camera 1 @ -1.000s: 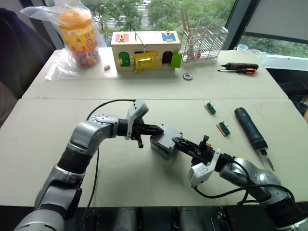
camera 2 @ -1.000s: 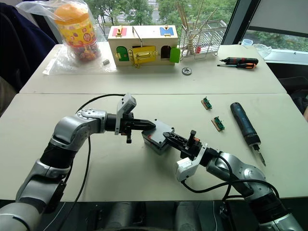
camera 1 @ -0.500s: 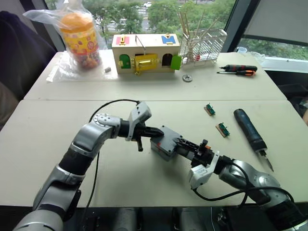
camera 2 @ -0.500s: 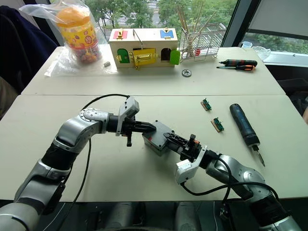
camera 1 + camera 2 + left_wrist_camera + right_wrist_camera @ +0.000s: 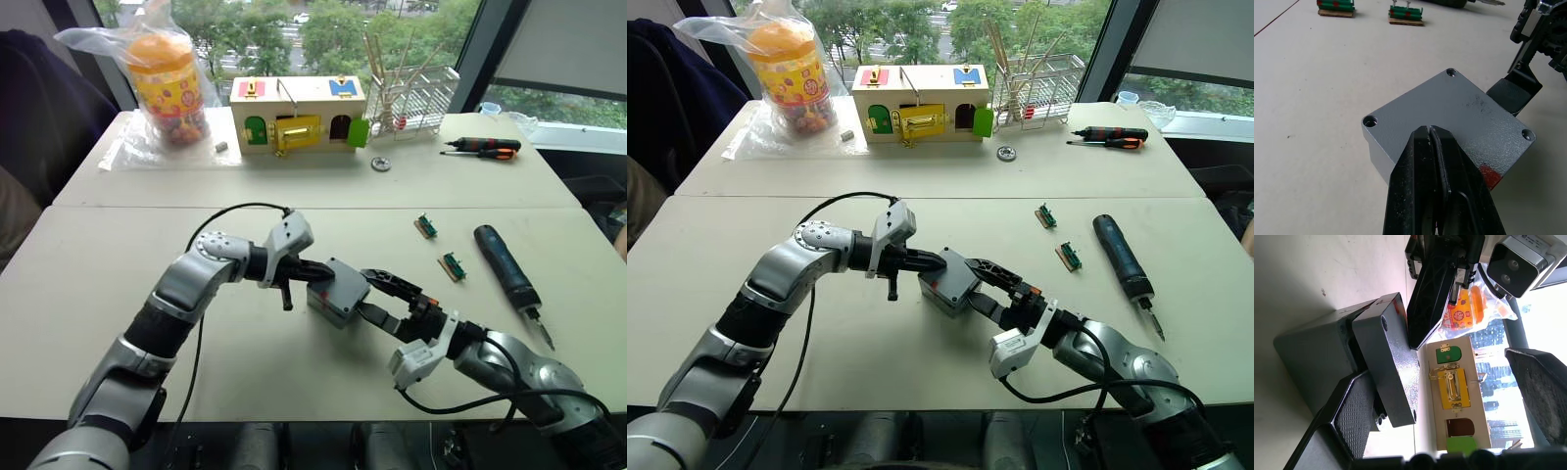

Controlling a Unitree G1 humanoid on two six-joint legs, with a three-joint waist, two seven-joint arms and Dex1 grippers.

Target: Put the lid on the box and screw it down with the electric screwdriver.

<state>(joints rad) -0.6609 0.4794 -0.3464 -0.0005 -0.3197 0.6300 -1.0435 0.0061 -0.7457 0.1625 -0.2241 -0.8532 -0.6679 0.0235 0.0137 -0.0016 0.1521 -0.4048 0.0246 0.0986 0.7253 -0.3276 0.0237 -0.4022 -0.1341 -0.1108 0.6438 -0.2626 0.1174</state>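
The grey box (image 5: 327, 303) stands at the middle of the near table with the lid (image 5: 1449, 110) lying on top, screw holes showing at its corners. My left gripper (image 5: 318, 271) is shut, and its tips rest on the lid's top face near one edge. My right gripper (image 5: 365, 293) is open wide at the box's right side. One of its fingers (image 5: 1347, 426) lies against the box and lid (image 5: 1393, 367), while the other stands well apart. The dark electric screwdriver (image 5: 507, 269) lies on the table to the right, held by neither gripper.
Two small green circuit boards (image 5: 453, 264) lie between the box and the electric screwdriver. On the far table stand a wooden lock box (image 5: 299, 113), a bagged snack jar (image 5: 167, 83) and a wire rack (image 5: 416, 88). Orange-and-black hand screwdrivers (image 5: 480, 145) and a metal washer (image 5: 381, 163) lie there too.
My right gripper has opened wide at the box's right side, where its fingers were nearly shut a second ago. The left gripper has stayed shut on top of the lid.
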